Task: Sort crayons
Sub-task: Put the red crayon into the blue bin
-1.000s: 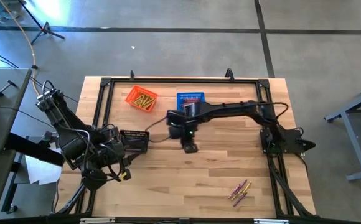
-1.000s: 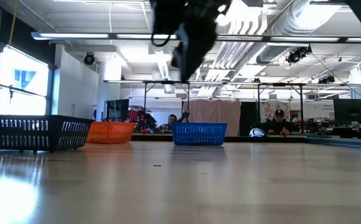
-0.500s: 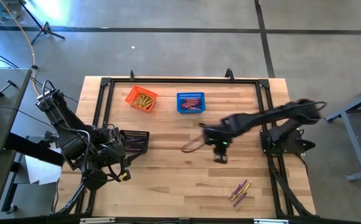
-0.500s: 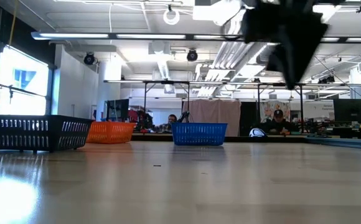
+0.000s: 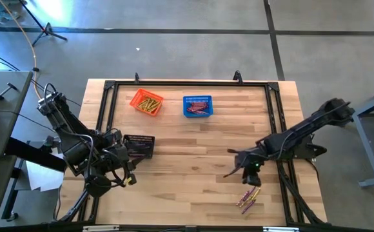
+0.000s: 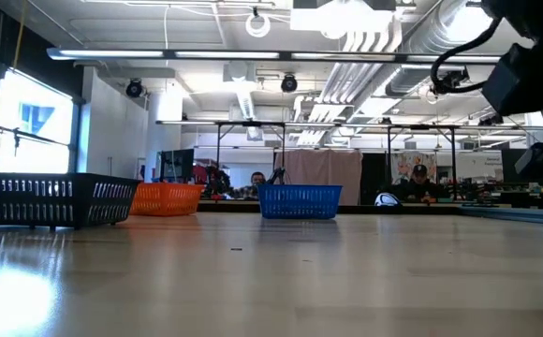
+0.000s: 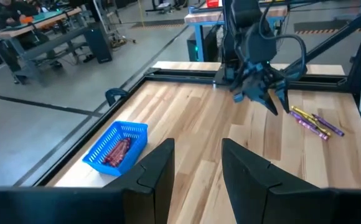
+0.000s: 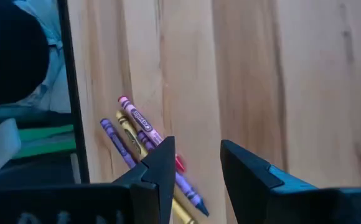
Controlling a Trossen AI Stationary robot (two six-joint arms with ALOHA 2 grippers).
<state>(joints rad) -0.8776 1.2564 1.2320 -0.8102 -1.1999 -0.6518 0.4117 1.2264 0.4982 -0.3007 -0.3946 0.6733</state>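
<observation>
Several loose crayons (image 5: pixel 248 198), purple, yellow and magenta, lie flat on the table near its near right corner; they also show in the right wrist view (image 8: pixel 137 134) and the left wrist view (image 7: pixel 311 121). My right gripper (image 5: pixel 254 178) hangs open and empty just on the far side of them, above the table; its fingers (image 8: pixel 165 163) touch nothing. My left gripper (image 7: pixel 196 168) is open and empty at the table's left, by the black basket (image 5: pixel 140 145).
An orange basket (image 5: pixel 147 102) with yellow crayons and a blue basket (image 5: pixel 197 106) with red crayons stand at the far side. The black basket holds purple crayons. A black frame rail (image 5: pixel 274 129) runs along the table's right side. People sit in the room behind (image 6: pixel 419 183).
My right gripper has swung from beside the blue basket toward the table's near right corner and now hangs just short of the loose crayons. The crayons and baskets have not moved.
</observation>
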